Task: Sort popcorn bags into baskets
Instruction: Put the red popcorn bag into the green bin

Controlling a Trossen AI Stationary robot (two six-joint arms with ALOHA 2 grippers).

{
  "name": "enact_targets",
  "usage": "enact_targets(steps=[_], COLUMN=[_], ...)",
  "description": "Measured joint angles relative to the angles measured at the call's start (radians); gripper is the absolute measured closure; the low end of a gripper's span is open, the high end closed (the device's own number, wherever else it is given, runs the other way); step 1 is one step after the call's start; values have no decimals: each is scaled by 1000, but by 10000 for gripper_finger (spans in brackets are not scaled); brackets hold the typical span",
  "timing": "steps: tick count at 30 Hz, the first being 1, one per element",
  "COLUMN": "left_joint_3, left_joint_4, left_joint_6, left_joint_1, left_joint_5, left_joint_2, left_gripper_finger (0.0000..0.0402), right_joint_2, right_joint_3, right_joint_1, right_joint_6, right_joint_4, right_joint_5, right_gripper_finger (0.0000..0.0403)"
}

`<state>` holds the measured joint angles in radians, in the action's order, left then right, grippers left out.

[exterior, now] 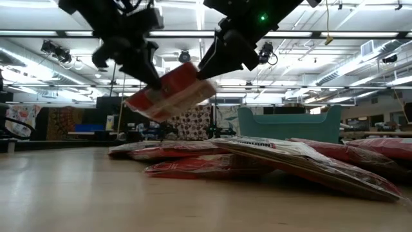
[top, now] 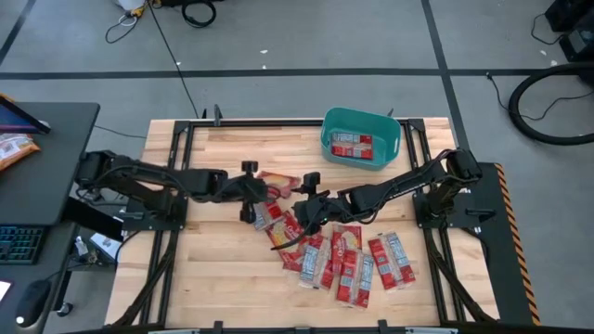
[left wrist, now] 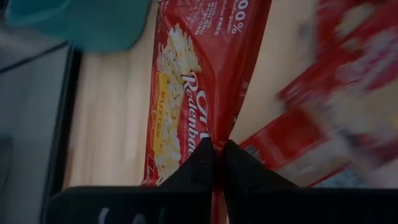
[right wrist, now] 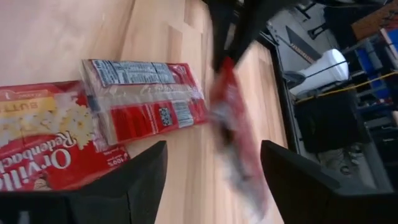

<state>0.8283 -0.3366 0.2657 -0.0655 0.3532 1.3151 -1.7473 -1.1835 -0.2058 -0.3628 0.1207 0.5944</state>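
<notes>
Nearest the low camera, loose popcorn bags are lying flat and overlapping on the table, edges lifting a little — thin, light, floppy film, likely slick.

One bag is hanging in the air above the pile, tilted. The left gripper is pinching it partway along one long side edge, fingers closed tight on the film; the packet is drooping away from the grip, so it is bending under its own slight weight. An edge or seam looks the best place to hold — the flat face offers nothing to pinch.

The right gripper is hovering just beside that bag, fingers spread wide and holding nothing.

The basket is sitting at the far side of the table, well apart from the pile, with at least one bag inside.
</notes>
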Motion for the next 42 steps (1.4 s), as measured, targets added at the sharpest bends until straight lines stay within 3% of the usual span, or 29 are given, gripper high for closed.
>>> enact_targets(steps=[6, 15, 22, 30, 42], left_joint_3=[5, 5, 6, 5, -200], left_joint_4=[81, 100, 104, 82, 151], left_joint_6=[49, 46, 34, -44, -210], left_joint_1=[-53, -58, -73, -73, -117], left_joint_5=[-37, -36, 78, 110, 95], left_joint_2=[0, 0, -28, -151, -335], left_gripper_finger=[378, 371, 296, 218, 214], right_joint_2=[0, 0, 0, 33, 166], right_joint_3=[0, 0, 0, -22, -24], right_joint_1=[0, 1, 1, 1, -14], right_joint_6=[-7, 2, 4, 73, 101], right_joint_4=[3, 8, 59, 175, 292], right_joint_5=[29, 15, 44, 95, 237], right_gripper_finger=[190, 299, 361, 364, 363])
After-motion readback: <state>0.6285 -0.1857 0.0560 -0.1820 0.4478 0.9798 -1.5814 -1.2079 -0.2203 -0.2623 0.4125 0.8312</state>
